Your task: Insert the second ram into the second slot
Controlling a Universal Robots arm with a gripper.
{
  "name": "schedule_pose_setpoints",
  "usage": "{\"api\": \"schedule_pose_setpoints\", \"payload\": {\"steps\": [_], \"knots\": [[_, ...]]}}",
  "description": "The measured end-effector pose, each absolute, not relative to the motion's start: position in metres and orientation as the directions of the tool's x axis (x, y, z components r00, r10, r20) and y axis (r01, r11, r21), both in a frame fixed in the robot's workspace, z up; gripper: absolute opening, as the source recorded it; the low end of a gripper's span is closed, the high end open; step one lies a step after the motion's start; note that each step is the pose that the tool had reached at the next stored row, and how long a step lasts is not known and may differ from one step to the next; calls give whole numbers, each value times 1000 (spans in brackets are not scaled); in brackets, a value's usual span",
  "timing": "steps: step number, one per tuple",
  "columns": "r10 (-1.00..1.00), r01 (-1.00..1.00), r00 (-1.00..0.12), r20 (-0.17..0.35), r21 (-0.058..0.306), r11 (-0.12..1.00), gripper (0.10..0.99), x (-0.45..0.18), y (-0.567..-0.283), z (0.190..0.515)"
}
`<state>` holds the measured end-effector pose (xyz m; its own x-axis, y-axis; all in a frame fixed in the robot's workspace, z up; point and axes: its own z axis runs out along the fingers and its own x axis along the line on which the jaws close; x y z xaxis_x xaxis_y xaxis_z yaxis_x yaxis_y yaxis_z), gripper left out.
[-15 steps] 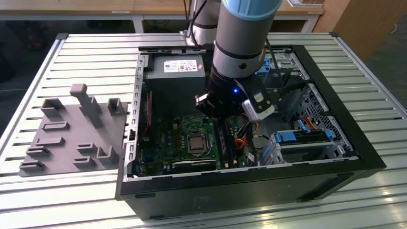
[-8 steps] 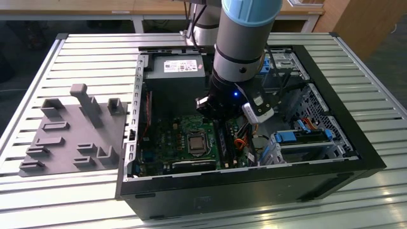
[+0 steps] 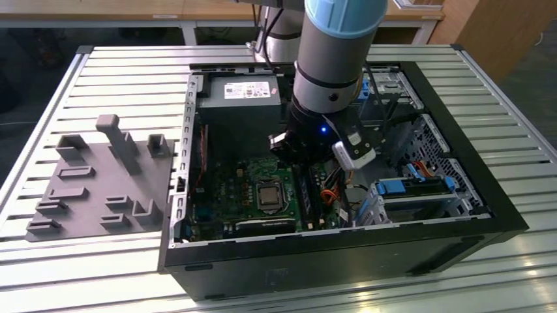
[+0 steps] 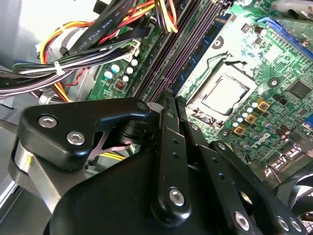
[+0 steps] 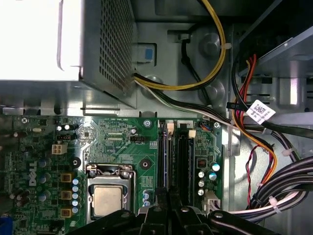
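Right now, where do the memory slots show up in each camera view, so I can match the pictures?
Exterior view: memory slots, dark strips just to the exterior view's right of the CPU socket.
First wrist view: memory slots between the CPU socket and the cable bundle.
Second wrist view: memory slots running away from the gripper, beside the CPU socket.
Shared landmark: the CPU socket.
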<state>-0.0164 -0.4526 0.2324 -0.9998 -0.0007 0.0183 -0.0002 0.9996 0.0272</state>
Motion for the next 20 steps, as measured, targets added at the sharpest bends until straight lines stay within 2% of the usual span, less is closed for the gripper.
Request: {"api": "schedule_pose_setpoints", "payload": {"steps": [20], "knots": [[-2, -2, -1000, 20, 27, 1000, 133, -14, -458, 226]]}}
